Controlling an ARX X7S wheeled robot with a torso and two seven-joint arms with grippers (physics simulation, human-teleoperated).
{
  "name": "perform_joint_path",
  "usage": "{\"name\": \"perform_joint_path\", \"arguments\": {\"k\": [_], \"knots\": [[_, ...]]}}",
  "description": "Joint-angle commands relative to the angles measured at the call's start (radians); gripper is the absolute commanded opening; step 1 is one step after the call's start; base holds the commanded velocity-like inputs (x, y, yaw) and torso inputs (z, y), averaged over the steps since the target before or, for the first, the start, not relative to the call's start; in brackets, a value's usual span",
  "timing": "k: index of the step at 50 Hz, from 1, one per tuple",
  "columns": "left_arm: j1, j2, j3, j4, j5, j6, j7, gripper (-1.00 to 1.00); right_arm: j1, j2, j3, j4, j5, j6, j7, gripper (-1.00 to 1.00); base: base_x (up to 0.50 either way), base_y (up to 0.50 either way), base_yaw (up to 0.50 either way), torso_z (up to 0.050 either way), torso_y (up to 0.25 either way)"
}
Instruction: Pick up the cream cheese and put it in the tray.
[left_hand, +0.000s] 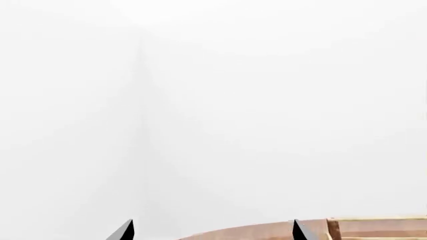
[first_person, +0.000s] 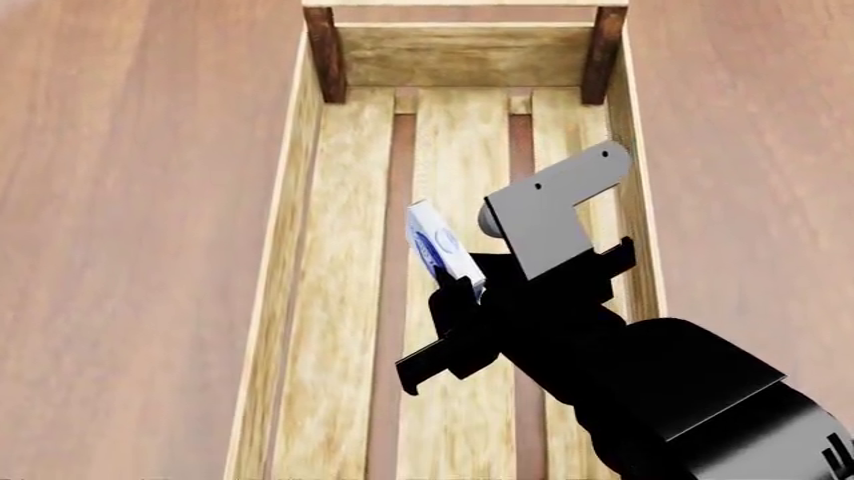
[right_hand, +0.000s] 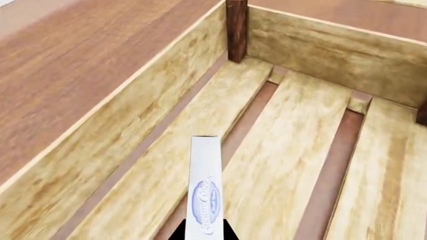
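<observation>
In the head view, the tray (first_person: 350, 200) fills the centre of the frame, its 3 floor planks bare. At centre, your right gripper (first_person: 461, 300) is clamped on the cream cheese (first_person: 441, 245), held on edge above the middle plank, long axis running up-left away from the fingers. Nothing lies beneath it. The left gripper (left_hand: 212, 231) shows only 2 fingertips spread apart, holding nothing, beside the tray's end.
</observation>
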Motion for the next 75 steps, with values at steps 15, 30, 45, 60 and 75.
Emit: {"name": "perform_joint_path", "arguments": {"k": [15, 30, 45, 60, 75], "knots": [[-0.007, 0.000, 0.005, -0.006, -0.002, -0.004, -0.003, 1.00, 0.009, 0.002, -0.004, -0.007, -0.004, -0.006, -0.003, -1.00, 0.00, 0.00, 0.00, 0.000, -0.087], [-0.005, -0.002, 0.005, -0.001, 0.001, -0.007, -0.006, 1.00, 0.009, 0.000, -0.010, 0.000, -0.006, -0.012, -0.005, -1.00, 0.00, 0.00, 0.00, 0.000, -0.086], [-0.006, -0.002, 0.007, -0.004, 0.004, -0.008, -0.009, 1.00, 0.007, 0.001, -0.018, 0.004, -0.011, -0.018, -0.005, -1.00, 0.00, 0.00, 0.00, 0.000, -0.086], [-0.005, 0.005, 0.002, -0.004, 0.028, -0.020, -0.018, 1.00, 0.008, 0.000, -0.022, 0.003, -0.010, -0.016, -0.003, -1.00, 0.00, 0.00, 0.00, 0.000, -0.069], [-0.007, -0.017, 0.013, -0.011, -0.005, 0.030, -0.027, 1.00, 0.016, 0.002, -0.060, 0.012, -0.067, -0.022, 0.033, 1.00, 0.00, 0.00, 0.00, 0.000, -0.048]]}}
